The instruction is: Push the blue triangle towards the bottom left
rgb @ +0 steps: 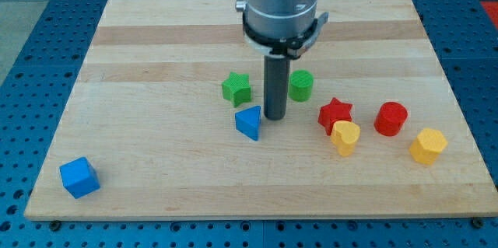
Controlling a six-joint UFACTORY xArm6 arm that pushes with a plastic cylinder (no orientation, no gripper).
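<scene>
The blue triangle [249, 121] lies near the middle of the wooden board [156, 61]. My tip [275, 117] is the lower end of the dark rod and stands just to the view's right of the blue triangle, very close to it or touching its upper right side. The rod hangs from the grey arm at the view's top centre.
A green star [236, 89] sits just above the triangle, a green cylinder [300, 85] right of the rod. A red star [335, 113], yellow heart [345, 137], red cylinder [391, 118] and yellow hexagon [428, 146] lie at right. A blue cube [79, 177] sits at bottom left.
</scene>
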